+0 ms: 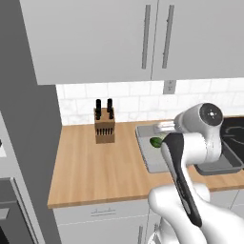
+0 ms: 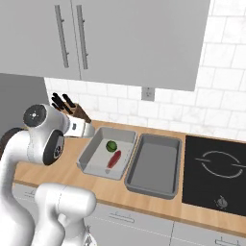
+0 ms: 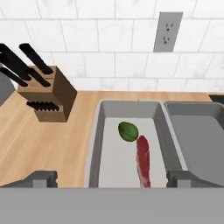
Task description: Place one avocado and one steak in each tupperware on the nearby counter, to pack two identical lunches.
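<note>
The steak [image 3: 143, 161] lies flat in the left tupperware [image 3: 97, 135] on the counter [image 3: 43, 144], just at five o'clock of the green avocado [image 3: 128, 131], the two nearly touching. The second tupperware [image 2: 154, 164] sits rim to rim at three o'clock of the first, its grey floor bare. A knife block [image 3: 46, 94] stands at ten o'clock. The gripper [image 3: 111, 178] hangs above with its fingers spread wide, holding nothing.
</note>
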